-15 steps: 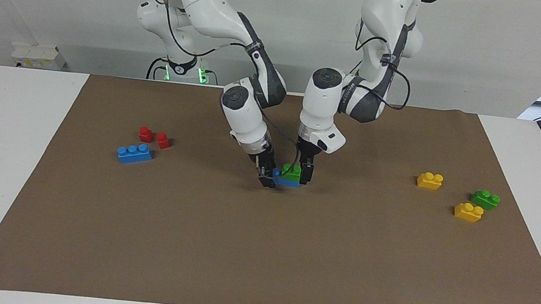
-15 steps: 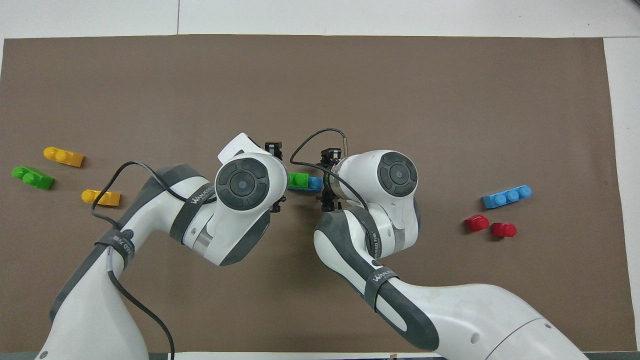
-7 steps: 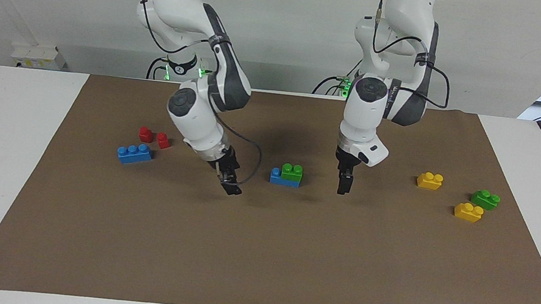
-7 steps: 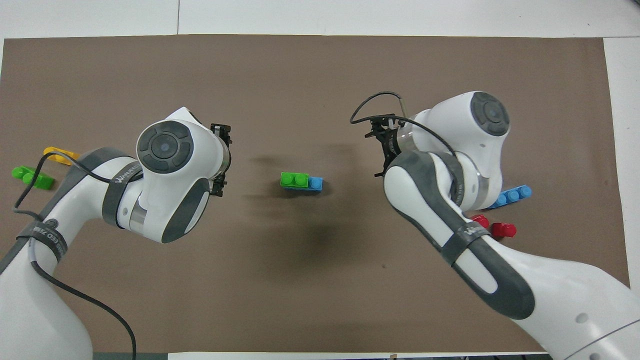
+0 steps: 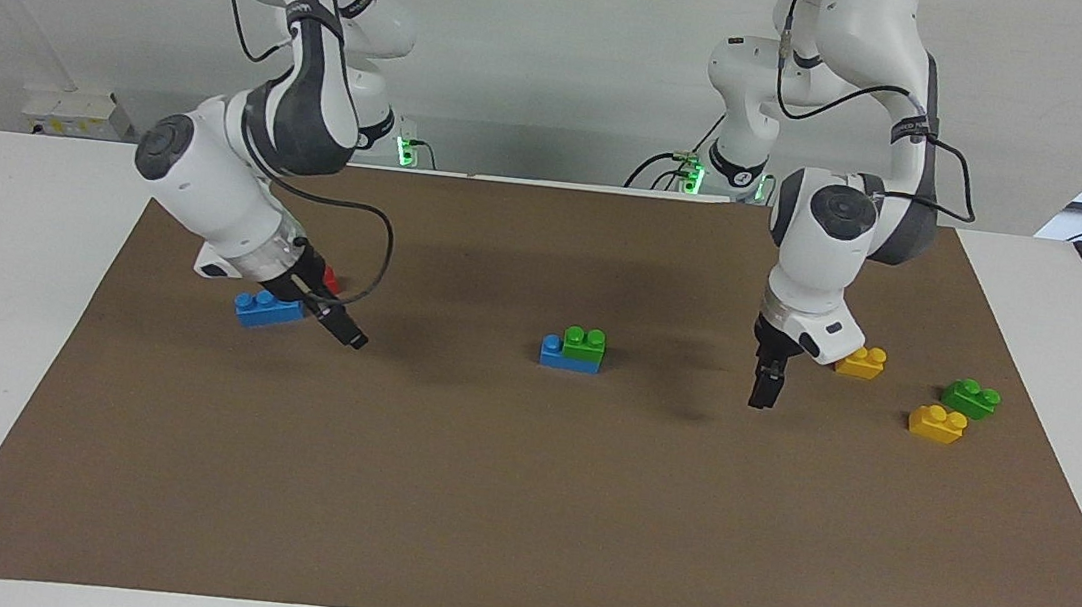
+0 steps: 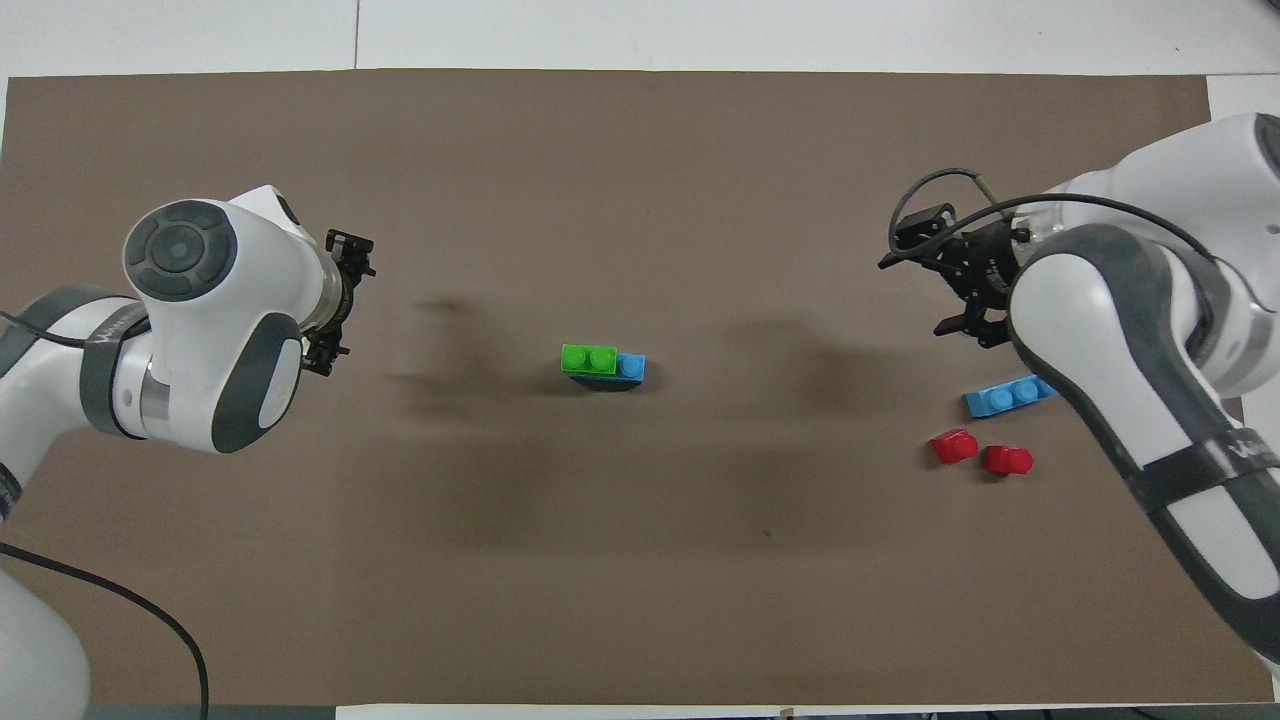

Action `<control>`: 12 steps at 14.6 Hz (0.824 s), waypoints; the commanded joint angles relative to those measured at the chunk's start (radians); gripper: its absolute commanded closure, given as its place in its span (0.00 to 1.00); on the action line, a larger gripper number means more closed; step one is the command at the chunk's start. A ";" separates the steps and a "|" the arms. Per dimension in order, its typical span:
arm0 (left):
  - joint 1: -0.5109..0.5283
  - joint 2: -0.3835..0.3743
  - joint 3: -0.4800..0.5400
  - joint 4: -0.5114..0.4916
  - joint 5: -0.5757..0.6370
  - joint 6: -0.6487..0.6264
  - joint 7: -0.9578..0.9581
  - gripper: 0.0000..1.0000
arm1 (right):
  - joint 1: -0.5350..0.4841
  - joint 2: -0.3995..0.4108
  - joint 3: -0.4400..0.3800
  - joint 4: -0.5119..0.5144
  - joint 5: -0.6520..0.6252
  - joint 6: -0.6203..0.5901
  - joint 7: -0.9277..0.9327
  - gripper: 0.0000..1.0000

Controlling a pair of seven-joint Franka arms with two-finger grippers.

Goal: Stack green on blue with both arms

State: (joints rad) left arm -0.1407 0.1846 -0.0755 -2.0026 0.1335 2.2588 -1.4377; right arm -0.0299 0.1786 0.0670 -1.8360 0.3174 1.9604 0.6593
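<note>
The bright green two-stud brick (image 5: 584, 342) sits stacked on the blue three-stud brick (image 5: 555, 353) in the middle of the brown mat, leaving one blue stud bare. The stack also shows in the overhead view, green (image 6: 588, 358) on blue (image 6: 631, 367). No gripper touches it. My left gripper (image 5: 761, 395) hangs open and empty over the mat toward the left arm's end, beside a yellow brick. My right gripper (image 5: 349, 336) is open and empty, raised over the mat beside the other blue brick. Both grippers show partly in the overhead view: left (image 6: 340, 300), right (image 6: 955, 285).
The other blue brick (image 5: 269, 308) and two red pieces (image 5: 332, 278) lie at the right arm's end. Two yellow bricks (image 5: 860, 360) (image 5: 937, 424) and a darker green brick (image 5: 971, 397) lie at the left arm's end. The brown mat (image 5: 520, 502) covers the table.
Both grippers have let go of the stacked bricks and drawn apart, each toward its own end of the table. The green-on-blue stack has stayed in place.
</note>
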 commanded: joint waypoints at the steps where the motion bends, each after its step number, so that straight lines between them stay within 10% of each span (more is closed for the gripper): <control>1: 0.064 -0.033 -0.004 0.004 0.018 -0.038 0.193 0.00 | -0.042 -0.060 0.013 0.030 -0.099 -0.106 -0.150 0.00; 12: 0.170 -0.059 -0.006 0.174 0.052 -0.290 0.899 0.00 | -0.070 -0.214 0.016 0.111 -0.308 -0.334 -0.562 0.00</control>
State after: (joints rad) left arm 0.0165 0.1330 -0.0729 -1.8824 0.1748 2.0662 -0.6569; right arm -0.0821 -0.0607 0.0686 -1.7762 0.0689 1.6597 0.1701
